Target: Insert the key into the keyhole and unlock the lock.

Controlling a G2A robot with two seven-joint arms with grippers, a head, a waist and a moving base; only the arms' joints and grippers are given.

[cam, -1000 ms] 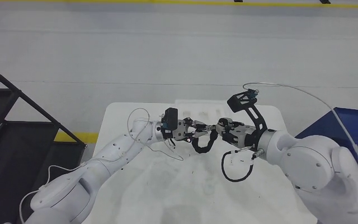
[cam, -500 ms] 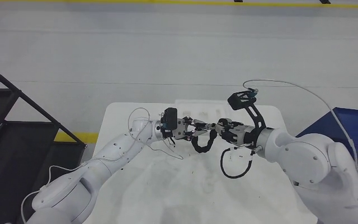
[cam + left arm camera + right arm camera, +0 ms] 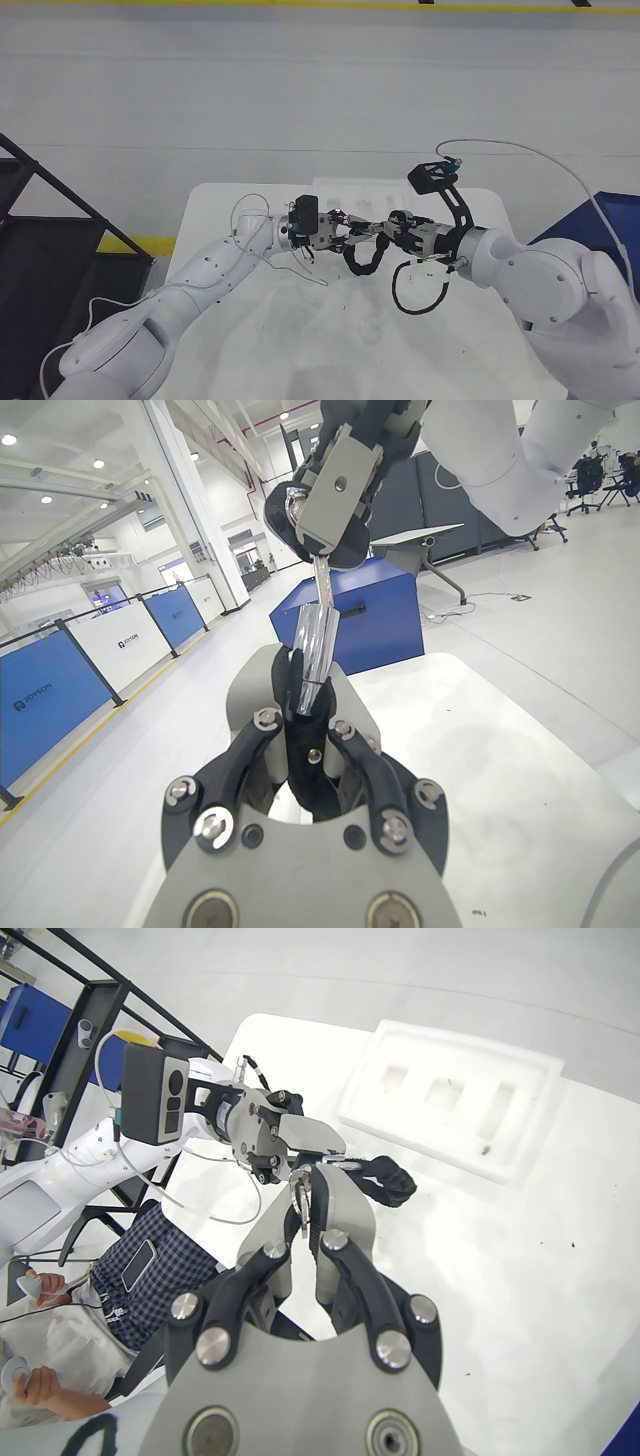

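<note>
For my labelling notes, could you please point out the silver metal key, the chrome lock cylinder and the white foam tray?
silver metal key (image 3: 324, 582), left wrist view, blade.
chrome lock cylinder (image 3: 312, 655), left wrist view, mid-barrel.
white foam tray (image 3: 420, 1128), right wrist view, flat rim.

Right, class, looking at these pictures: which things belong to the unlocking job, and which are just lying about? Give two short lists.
Belong to the job:
lock, in the left gripper
key, in the right gripper, blade at the lock's end

Just lying about:
white foam tray, on the table
blue cabinet, beyond the table
</note>
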